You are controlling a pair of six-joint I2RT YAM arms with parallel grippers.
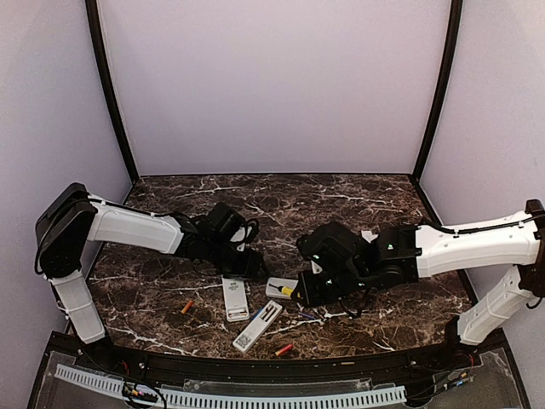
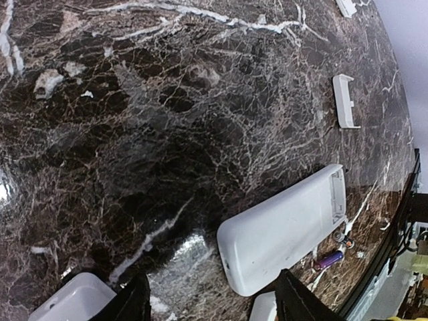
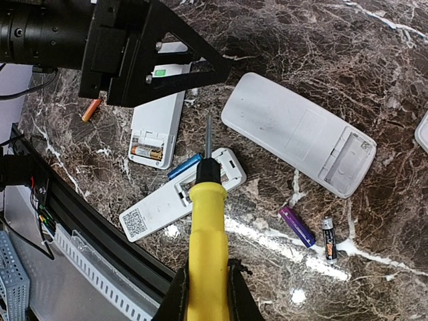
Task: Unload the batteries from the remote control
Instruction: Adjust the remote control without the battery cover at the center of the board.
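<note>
- First, the left arm reaches in low from the left side of the marble table (image 1: pixel 170 204). The left gripper (image 2: pixel 214 304) has its fingers (image 2: pixel 137 301) spread apart, with parts of white remotes showing between them.
- The right arm stretches in from the right. The right gripper (image 3: pixel 207 294) is clamped on the yellow-handled screwdriver (image 3: pixel 206 227), whose shaft points toward the remotes.
- At least one orange battery (image 3: pixel 147 151) sits in the open compartment of the middle remote (image 3: pixel 159 120).
- A blue battery (image 3: pixel 184 166) lies between that remote and the QR-labelled remote (image 3: pixel 175 200).
- A purple battery (image 3: pixel 296 226) and a black battery (image 3: pixel 328 239) lie loose beside the large remote (image 3: pixel 287 127), whose compartment looks empty.
- Another orange cell (image 3: pixel 91 109) lies loose on the middle remote's far side.
- The left arm's black body hides the middle remote's top end.
- In the left wrist view, white shapes at the bottom edge are cut off.
</note>
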